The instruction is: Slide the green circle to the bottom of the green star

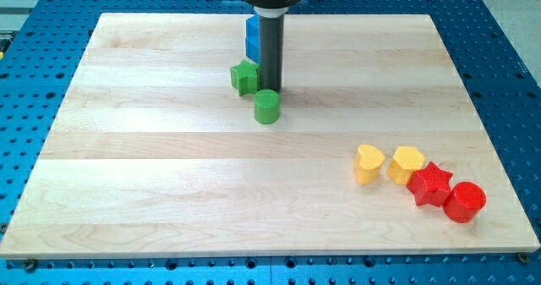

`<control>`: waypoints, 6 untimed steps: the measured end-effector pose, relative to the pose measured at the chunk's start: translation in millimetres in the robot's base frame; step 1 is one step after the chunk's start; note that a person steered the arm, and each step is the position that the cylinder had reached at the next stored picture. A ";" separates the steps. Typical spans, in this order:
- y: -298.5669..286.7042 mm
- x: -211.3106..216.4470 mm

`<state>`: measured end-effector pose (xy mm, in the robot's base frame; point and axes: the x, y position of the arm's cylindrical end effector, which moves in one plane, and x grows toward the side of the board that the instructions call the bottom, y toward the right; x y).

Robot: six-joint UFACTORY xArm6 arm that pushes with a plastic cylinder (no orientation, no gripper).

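Observation:
The green circle (pixel 266 106) is a short cylinder on the wooden board, just below and to the right of the green star (pixel 244 76). A small gap shows between them. My rod comes down from the view's top. My tip (pixel 270 89) rests on the board right behind the green circle's top edge and just right of the green star. Whether the tip touches the circle cannot be told.
A blue block (pixel 252 36) stands behind the rod at the view's top, partly hidden. At the lower right lie a yellow heart (pixel 368 164), a yellow block (pixel 406 164), a red star (pixel 430 183) and a red cylinder (pixel 464 201). The board (pixel 169 192) lies on a blue perforated table.

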<state>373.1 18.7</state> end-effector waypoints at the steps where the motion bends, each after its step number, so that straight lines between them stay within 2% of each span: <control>1: 11.5 50.4; 2: -20.6 47.0; 3: -25.1 87.7; 4: -129.7 120.3; 5: -165.1 68.8; 6: -103.6 67.5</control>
